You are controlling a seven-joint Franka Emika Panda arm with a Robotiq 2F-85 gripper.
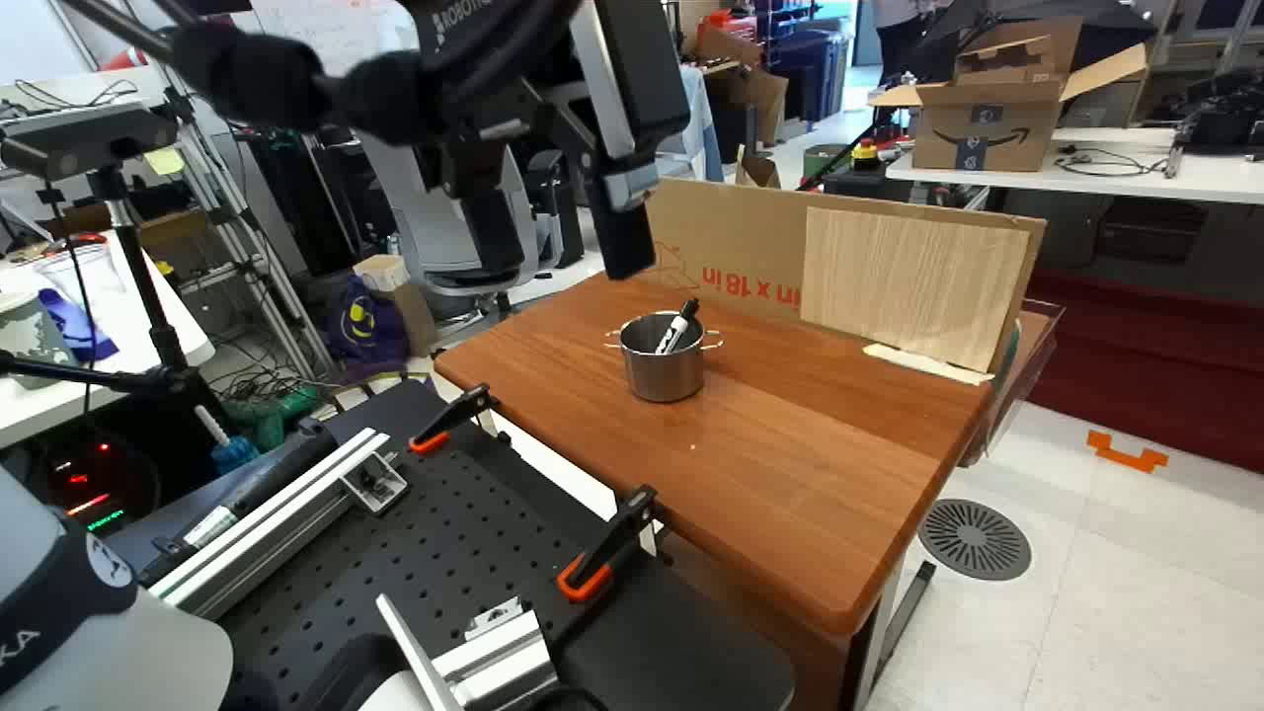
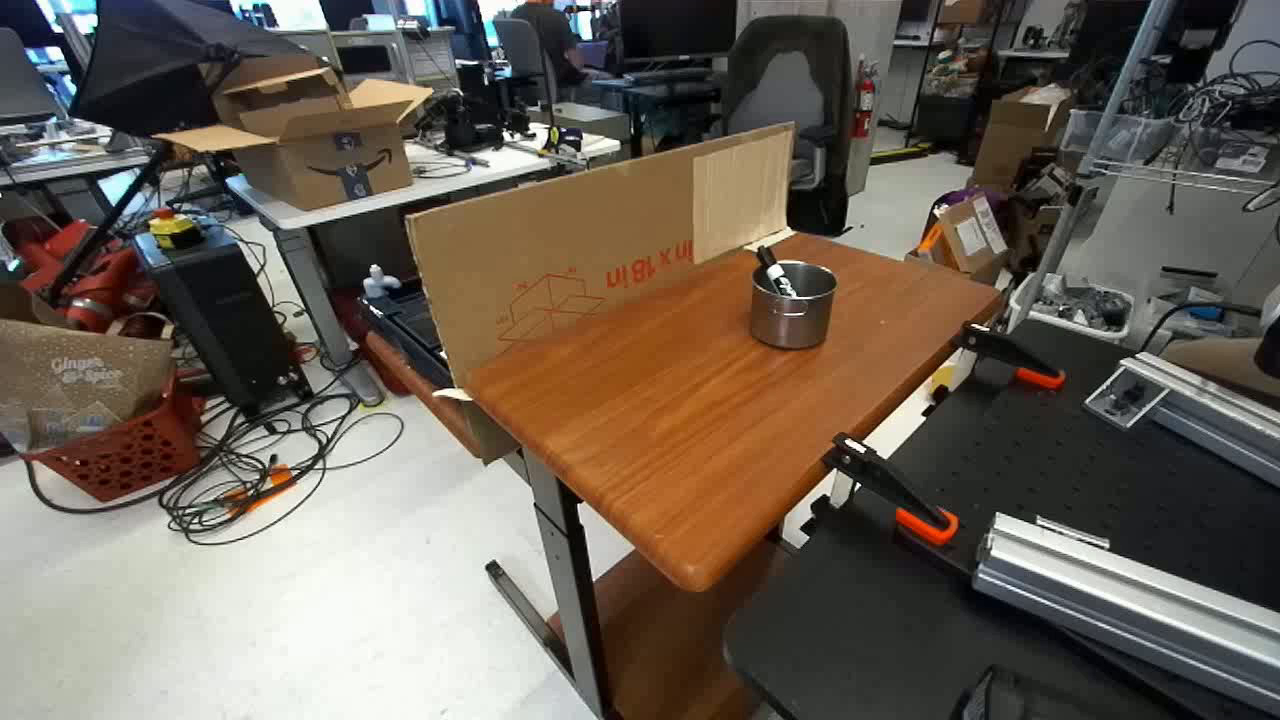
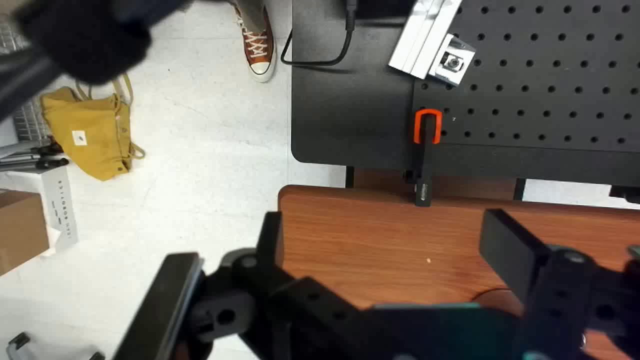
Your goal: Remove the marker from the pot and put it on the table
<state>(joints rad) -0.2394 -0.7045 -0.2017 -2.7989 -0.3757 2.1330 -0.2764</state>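
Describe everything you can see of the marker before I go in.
The marker has a white barrel with dark lettering and a black cap; it looks like plastic. It sits tilted in the pot, cap end up and poking above the rim, which it appears to lean on in both exterior views. Its lower end is hidden, so contact there cannot be told. The open gripper is not touching it.
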